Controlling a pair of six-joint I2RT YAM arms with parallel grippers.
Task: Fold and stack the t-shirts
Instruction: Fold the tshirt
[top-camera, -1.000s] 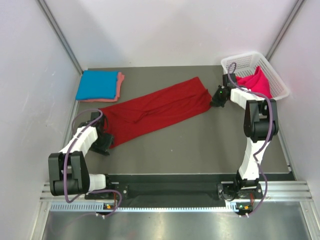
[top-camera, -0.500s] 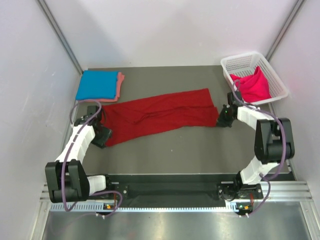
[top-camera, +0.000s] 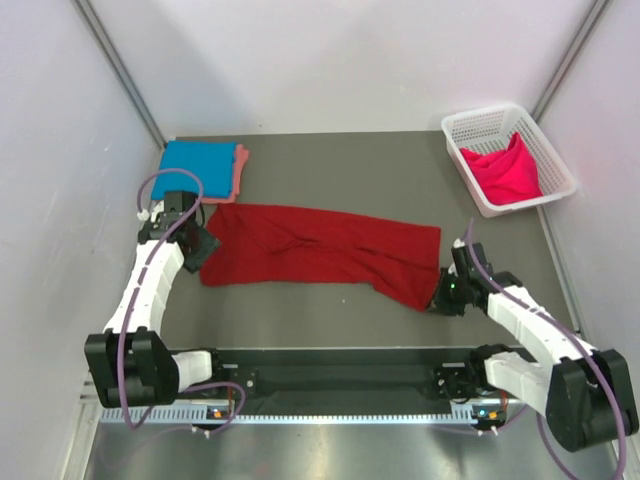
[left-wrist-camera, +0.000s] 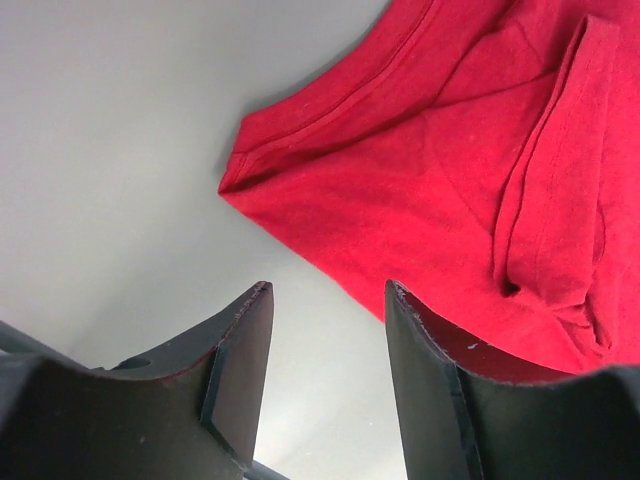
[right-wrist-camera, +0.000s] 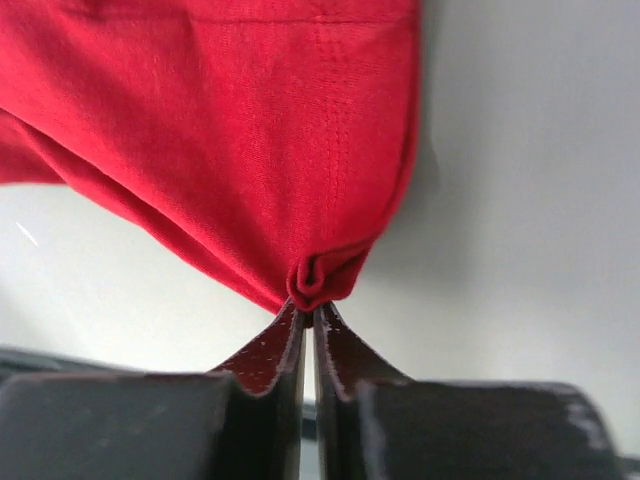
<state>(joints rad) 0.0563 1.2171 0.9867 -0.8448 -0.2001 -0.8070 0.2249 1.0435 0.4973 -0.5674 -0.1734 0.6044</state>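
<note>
The dark red t-shirt lies stretched out flat across the middle of the table. My right gripper is shut on its near right corner; in the right wrist view the cloth bunches into a small knot at the gripper. My left gripper stands open at the shirt's left end. In the left wrist view bare table shows between the fingers of the left gripper, and the shirt's hem lies just beyond and beside the right finger. A folded bright blue t-shirt rests on a salmon pink one at the back left.
A white lattice basket stands at the back right with a hot pink t-shirt in it. Grey walls close in the table on the left, back and right. The arm bases sit on the rail along the near edge.
My right gripper has drawn the shirt's right end from beside the basket down to the front right. My left gripper moved toward the back left, while the shirt's left end stayed roughly in place.
</note>
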